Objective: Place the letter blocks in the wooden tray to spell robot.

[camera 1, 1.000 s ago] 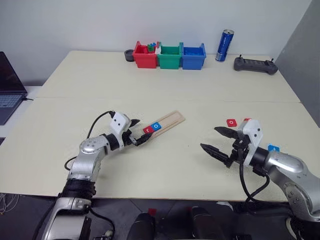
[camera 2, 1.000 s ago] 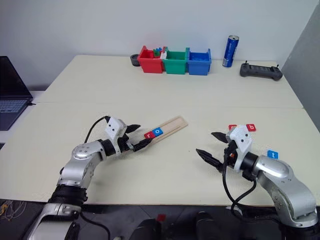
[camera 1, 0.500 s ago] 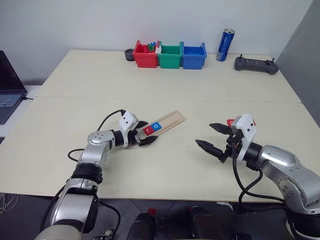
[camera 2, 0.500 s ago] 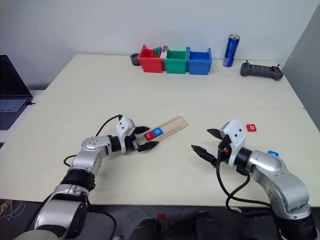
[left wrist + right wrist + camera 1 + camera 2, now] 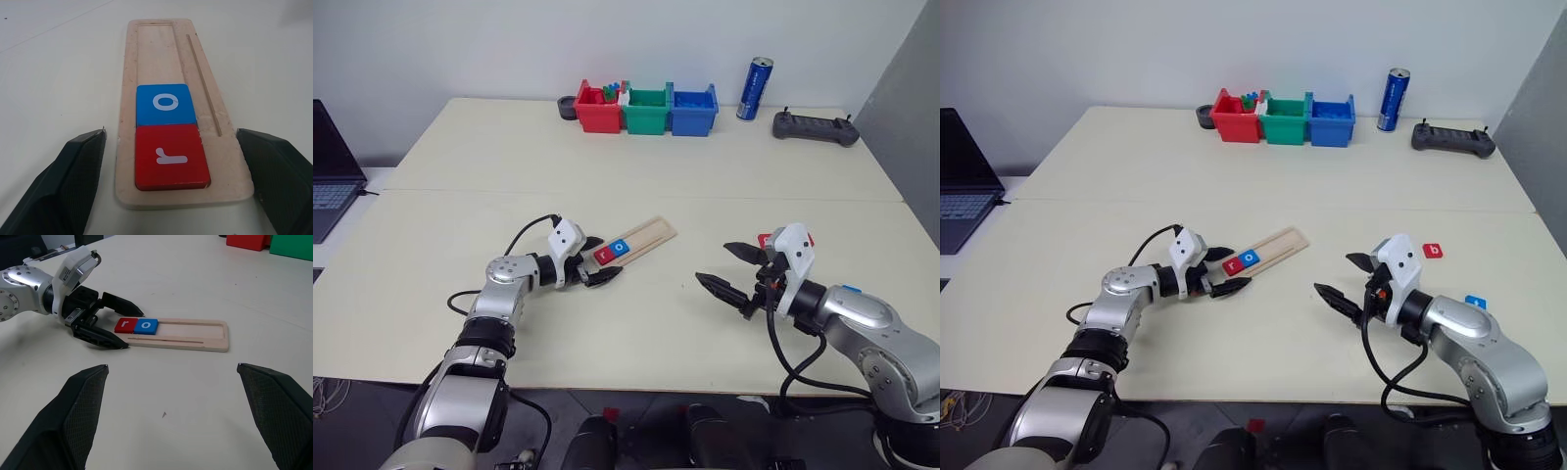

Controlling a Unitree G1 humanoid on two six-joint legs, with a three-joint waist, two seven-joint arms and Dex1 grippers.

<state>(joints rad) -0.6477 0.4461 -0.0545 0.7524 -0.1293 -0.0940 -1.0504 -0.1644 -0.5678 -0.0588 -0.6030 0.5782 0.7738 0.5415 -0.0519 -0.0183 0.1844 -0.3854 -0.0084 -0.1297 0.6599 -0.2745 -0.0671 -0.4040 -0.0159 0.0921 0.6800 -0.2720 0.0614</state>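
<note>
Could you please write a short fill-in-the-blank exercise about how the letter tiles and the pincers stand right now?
1. The wooden tray holds ____ letter tiles.
2. The blue o tile touches the red tile printed with the letter ____.
3. The left pincer sits open at the tray end that holds the ____ tile.
4. The right pincer is open and holds ____.

Missing words: two; r; red r; nothing

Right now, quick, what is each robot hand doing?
Left gripper: open, jaws on either side of the wooden tray's near end, holding nothing.
Right gripper: open wide, empty.
</note>
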